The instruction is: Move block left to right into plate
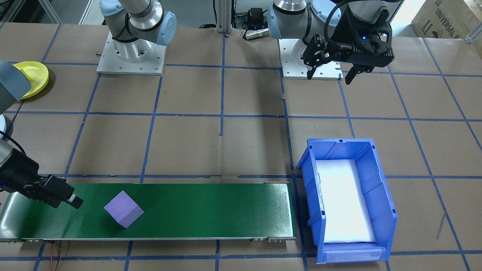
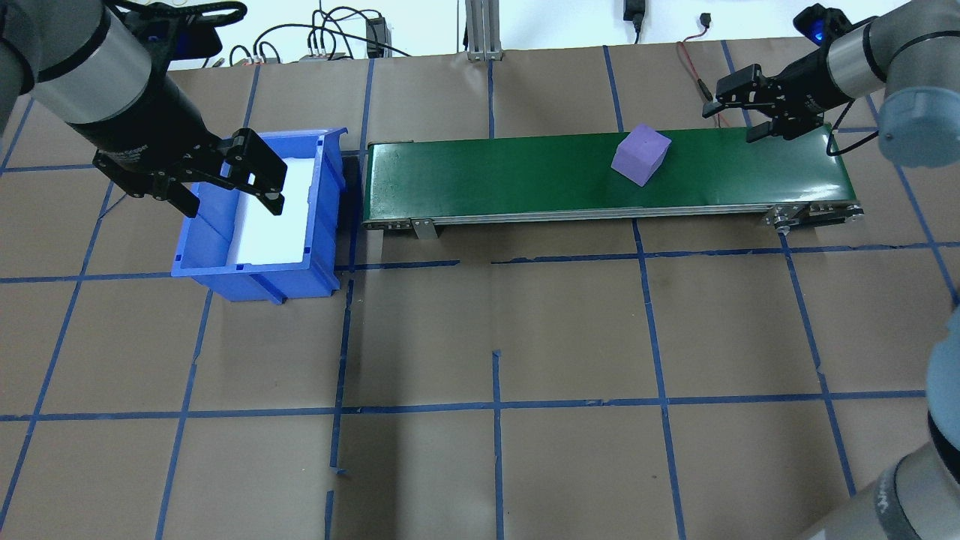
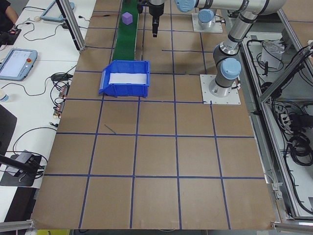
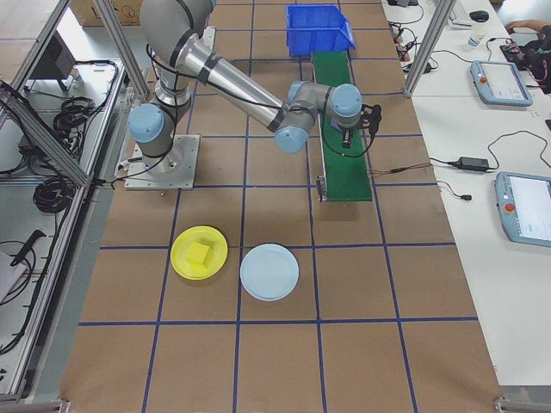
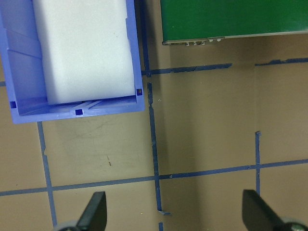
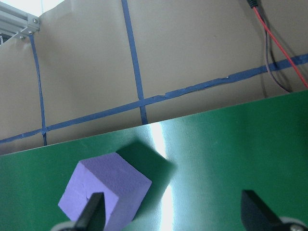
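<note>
my right gripper (image 2: 759, 111) hangs wide open and empty over the green belt (image 2: 525, 174), with the purple block (image 2: 640, 154) just beside it on the belt. my left gripper (image 2: 225, 176) is open too, holding nothing, above the bare bench near the blue bin (image 2: 259, 277). the yellow plate (image 4: 199, 252) sits well apart on the bench (image 2: 495, 337).

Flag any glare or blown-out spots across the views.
Right wrist view: a bright glare streak on the green belt beside the purple block. Front-facing view: the white liner in the blue bin is blown out, and the belt's ends show a sheen. Left wrist view: the liner is near white, still readable.
</note>
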### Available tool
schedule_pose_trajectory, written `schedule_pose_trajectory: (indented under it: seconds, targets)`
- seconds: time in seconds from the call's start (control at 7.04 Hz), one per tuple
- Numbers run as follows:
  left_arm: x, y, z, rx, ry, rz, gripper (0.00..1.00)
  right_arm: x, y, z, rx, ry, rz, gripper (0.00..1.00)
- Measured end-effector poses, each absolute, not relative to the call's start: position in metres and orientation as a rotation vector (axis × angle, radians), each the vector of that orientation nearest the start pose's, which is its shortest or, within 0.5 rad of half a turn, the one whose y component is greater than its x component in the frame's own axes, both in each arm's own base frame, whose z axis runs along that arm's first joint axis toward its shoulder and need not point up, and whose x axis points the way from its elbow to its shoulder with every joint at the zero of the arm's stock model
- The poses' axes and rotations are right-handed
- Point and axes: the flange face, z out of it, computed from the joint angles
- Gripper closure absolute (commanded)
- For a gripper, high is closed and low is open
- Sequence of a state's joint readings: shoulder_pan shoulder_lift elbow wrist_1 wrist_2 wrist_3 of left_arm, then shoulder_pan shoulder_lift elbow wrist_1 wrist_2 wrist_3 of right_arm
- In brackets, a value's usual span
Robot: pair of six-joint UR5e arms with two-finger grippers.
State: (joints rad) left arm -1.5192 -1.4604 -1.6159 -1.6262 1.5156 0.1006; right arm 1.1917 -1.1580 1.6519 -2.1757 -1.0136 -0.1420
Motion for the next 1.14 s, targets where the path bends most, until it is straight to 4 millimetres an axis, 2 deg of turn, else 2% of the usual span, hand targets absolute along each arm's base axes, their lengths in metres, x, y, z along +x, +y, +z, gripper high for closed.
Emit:
schedule_pose_trajectory:
  seconds: [0.43,1.14]
  targets:
    - [-0.105,-0.451,0.511,-0.008,3.083,-0.007,0.0,-0.042,-0.662,0.271,0.125,2.604,-0.391,0.0]
    - [-0.107,-0.452,0.508,-0.051,3.103,-0.004,0.0,-0.02,-0.661,0.261,0.286,2.583,-0.307,0.0]
